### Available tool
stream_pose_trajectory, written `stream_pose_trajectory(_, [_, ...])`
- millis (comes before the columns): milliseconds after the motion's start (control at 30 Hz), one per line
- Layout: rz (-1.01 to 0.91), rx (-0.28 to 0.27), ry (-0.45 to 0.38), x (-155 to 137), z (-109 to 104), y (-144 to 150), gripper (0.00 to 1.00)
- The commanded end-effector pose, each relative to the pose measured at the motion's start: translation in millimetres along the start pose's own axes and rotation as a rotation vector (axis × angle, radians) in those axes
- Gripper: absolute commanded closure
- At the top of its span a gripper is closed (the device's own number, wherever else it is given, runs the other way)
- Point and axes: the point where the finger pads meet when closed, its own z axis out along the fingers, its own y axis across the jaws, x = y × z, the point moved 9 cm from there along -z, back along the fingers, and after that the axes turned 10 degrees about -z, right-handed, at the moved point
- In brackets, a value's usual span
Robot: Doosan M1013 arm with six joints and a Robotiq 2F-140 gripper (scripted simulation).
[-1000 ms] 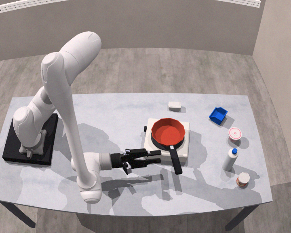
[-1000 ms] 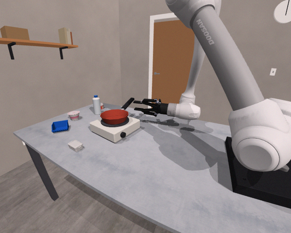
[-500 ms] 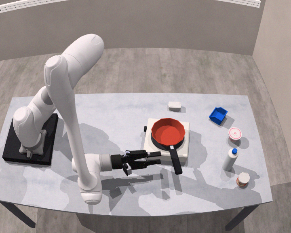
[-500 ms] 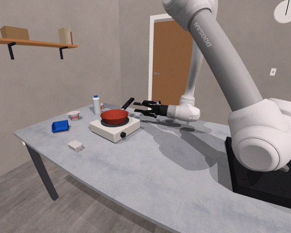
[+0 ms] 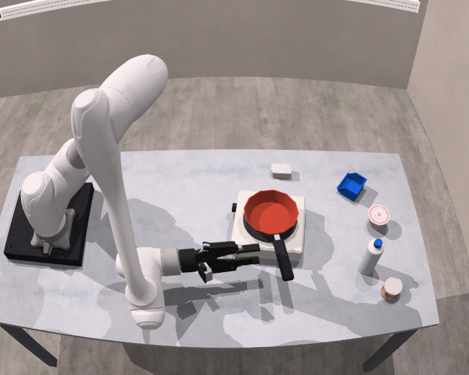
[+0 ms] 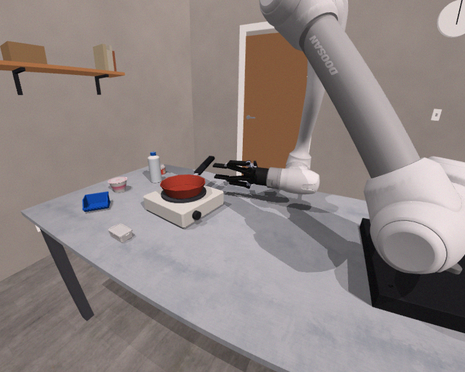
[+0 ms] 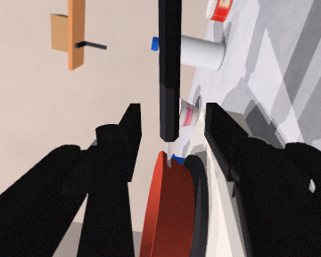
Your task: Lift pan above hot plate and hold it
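The red pan [image 5: 270, 211] sits on the dark burner ring of the white hot plate [image 5: 297, 202] near the middle of the grey table [image 5: 186, 181]; its black handle [image 5: 282, 258] runs out toward 6 o'clock in the top view, past the hot plate's front edge, and rises at a slant in the exterior view [image 6: 204, 164]; the gripper [image 5: 255, 254] lies level at the pan's 8 o'clock, pointing toward 3 o'clock, its fingertips just short of the handle and not touching it; the fingers stand partly open with nothing between them; in the wrist view the handle [image 7: 169, 71] is centred in the gap between the two black fingers, further out than their tips, with the pan's red wall [image 7: 168, 210] seen edge-on below it; the white arm [image 5: 113, 177] reaches from a black base plate [image 5: 85, 193] at the table's 9 o'clock end; at the 3 o'clock end stand a blue bin [image 5: 351, 185], a pink-lidded cup [image 5: 378, 215], a white bottle with a blue cap [image 5: 370, 256] and a small red-banded can [image 5: 391, 288]; a small white box [image 5: 281, 170] lies at the hot plate's 12 o'clock, well apart from it.
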Motion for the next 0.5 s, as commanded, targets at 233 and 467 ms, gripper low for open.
stream_pose_trajectory(233, [-0.001, 0.001, 0.000, 0.3, 3.7, -0.6, 0.59])
stream_pose_trajectory(467, [-0.001, 0.001, 0.000, 0.3, 7.0, -0.6, 0.59])
